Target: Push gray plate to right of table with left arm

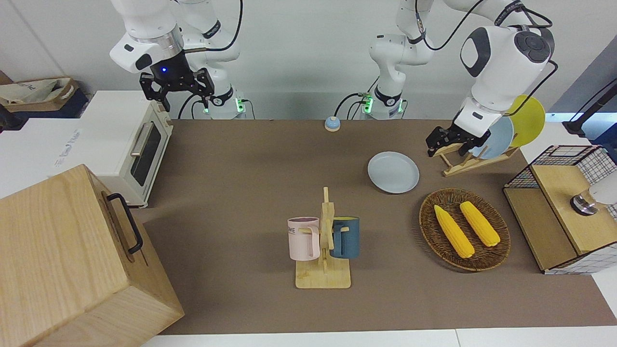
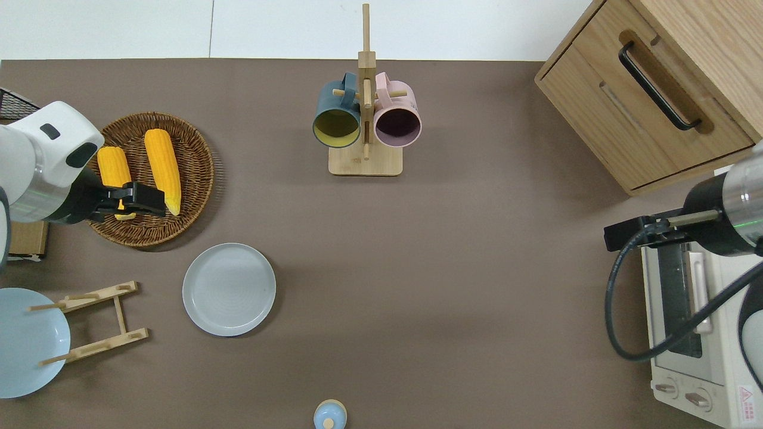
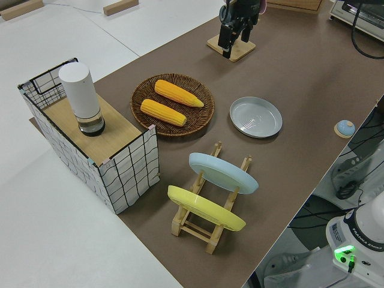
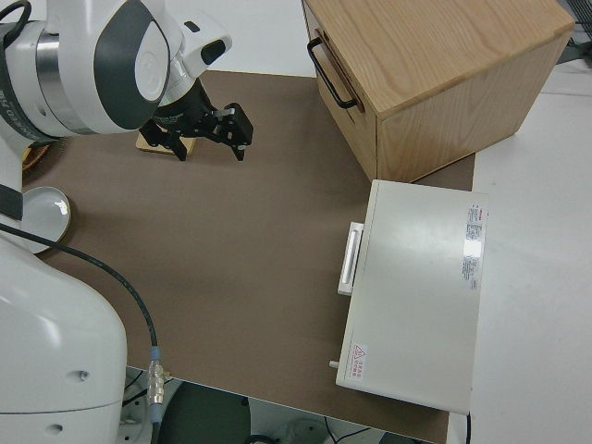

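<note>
Several things could spoil this push, and I rank them from worst down. The gray plate [image 2: 229, 289] lies flat on the table [image 2: 477, 268] in the lower left of the overhead view, below the basket [image 2: 191, 149] and just beside the wooden rack [image 2: 95, 322]. The left gripper [image 2: 149, 201] hangs over the basket's lower rim, above a cob of corn [image 2: 162, 170]. I see nothing in it, and it stands wide open. The right gripper [image 1: 177, 91] is parked, jaws apart and empty. My biggest worry is the descent: the gripper has to land in the narrow strip between plate and rack, and a sloppy drop there could catch the rack and topple the blue plate [image 2: 27, 339] leaning on it. Next, coming down too close would press on the low rim and flip the gray plate, or the tool could ride up over that rim and slide across without moving it. An off-centre contact would likely spin the plate away, upward in the view toward the mug stand [image 2: 365, 161] or downward toward the bell [image 2: 329, 415]. Least likely, a long push reaches the oven [image 2: 691, 333] at the frame's right edge. Dragging through the basket on the way over might also roll the corn out.
</note>
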Tool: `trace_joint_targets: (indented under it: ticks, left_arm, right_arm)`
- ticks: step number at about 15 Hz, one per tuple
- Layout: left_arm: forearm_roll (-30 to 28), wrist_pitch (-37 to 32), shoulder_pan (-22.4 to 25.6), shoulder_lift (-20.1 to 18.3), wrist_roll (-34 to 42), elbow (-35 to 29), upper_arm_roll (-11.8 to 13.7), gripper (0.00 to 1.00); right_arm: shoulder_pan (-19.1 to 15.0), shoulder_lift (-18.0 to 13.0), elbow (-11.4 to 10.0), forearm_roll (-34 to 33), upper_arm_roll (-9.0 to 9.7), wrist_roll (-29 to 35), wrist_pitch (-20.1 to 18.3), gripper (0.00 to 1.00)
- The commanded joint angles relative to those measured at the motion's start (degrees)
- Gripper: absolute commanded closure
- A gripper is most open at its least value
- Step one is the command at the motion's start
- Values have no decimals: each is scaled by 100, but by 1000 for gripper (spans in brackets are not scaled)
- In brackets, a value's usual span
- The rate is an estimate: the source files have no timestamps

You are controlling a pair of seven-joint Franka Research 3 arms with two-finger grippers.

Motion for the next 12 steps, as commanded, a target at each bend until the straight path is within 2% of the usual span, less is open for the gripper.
trace_joint_targets:
  ticks: [1,4,8,10,12]
  left_arm:
    - [-31,134,-128,-126,22,-411,152,2]
    - [-31,511,-181,-276,22,-902,196,2]
    - [-31,1145,-549,-636,75,-1781,653,2]
    - [-22,1181,-550,-663,75,-1906,653,2]
    - [380,1233,-559,-672,66,-2072,645,2]
  right_arm:
    - [-67,-35,7,58,30,-14,-69,17]
    - [-67,-35,7,58,30,-15,-60,17]
    - [-67,-35,-2,49,30,-15,-69,17]
    - [-67,-35,7,58,30,-6,-69,17]
    - [-67,-35,7,58,30,-15,-69,17]
